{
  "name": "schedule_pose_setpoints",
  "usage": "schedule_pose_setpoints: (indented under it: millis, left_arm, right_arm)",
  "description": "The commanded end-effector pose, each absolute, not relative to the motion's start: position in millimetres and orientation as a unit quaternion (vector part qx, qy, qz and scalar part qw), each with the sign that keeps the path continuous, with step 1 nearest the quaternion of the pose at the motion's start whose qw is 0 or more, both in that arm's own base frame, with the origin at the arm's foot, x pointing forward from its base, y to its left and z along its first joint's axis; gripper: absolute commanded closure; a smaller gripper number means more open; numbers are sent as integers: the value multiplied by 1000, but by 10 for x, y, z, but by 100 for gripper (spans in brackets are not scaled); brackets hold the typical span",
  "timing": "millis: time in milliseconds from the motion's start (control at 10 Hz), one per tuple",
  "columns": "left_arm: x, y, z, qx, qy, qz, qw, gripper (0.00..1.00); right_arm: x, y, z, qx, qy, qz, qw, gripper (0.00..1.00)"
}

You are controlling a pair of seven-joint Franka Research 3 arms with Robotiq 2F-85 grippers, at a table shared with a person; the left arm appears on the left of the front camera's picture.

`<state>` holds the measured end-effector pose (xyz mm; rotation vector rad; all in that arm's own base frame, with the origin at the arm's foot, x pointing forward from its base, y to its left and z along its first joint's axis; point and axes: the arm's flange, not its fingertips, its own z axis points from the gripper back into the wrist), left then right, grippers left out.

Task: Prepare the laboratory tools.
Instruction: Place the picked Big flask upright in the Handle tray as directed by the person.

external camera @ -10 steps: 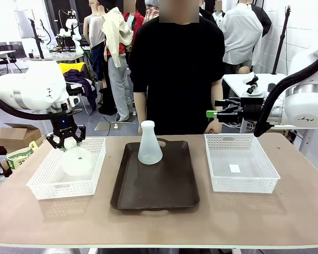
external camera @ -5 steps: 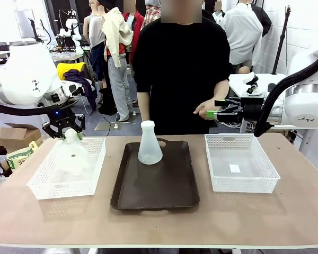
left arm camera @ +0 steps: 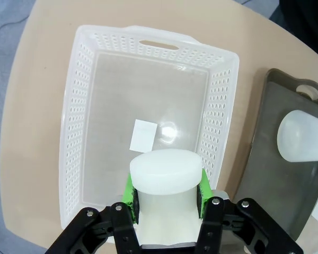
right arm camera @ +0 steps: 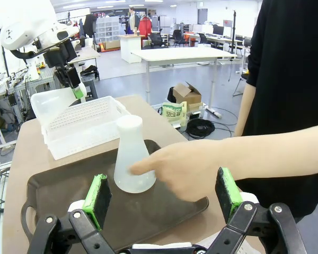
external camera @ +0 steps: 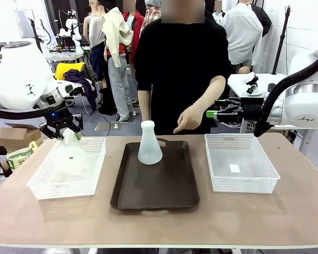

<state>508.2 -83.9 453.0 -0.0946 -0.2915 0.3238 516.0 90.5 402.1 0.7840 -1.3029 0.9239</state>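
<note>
Taking the dark brown tray (external camera: 155, 182) as your landmark, your left pincer (external camera: 62, 130) was left of it, above the left white basket (external camera: 49, 186), clenched on the neck of a translucent flask (external camera: 70, 155). The green pads (left arm camera: 129, 191) pressed both sides of the neck just under the lip, a hold that let the wide base hang free over the basket floor, so you appeared to be lifting it out toward the tray. The second flask (external camera: 149, 143) stood upright on the tray's far end, nearer the person, leaving the near part bare, probably for the held one. The person's hand (external camera: 190, 119) hovered just beyond the tray's far right corner, close to that flask but not touching it. Right of the tray sat the right white basket (external camera: 240, 181). Your right pincer (right arm camera: 163, 197) was released, its pads spread wide, holding nothing, raised above the bench (external camera: 286, 211).
</note>
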Motion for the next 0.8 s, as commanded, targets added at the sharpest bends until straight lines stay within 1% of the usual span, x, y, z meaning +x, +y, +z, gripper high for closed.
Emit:
schedule_pose_setpoints:
  millis: [0,700]
  left_arm:
    - [5068,-887,4521,-43,-142,153,977,100]
    - [5068,-887,4521,-43,-142,153,977,100]
  right_arm:
    - [5156,917,4026,339,-567,402,635,0]
    - [5156,917,4026,339,-567,402,635,0]
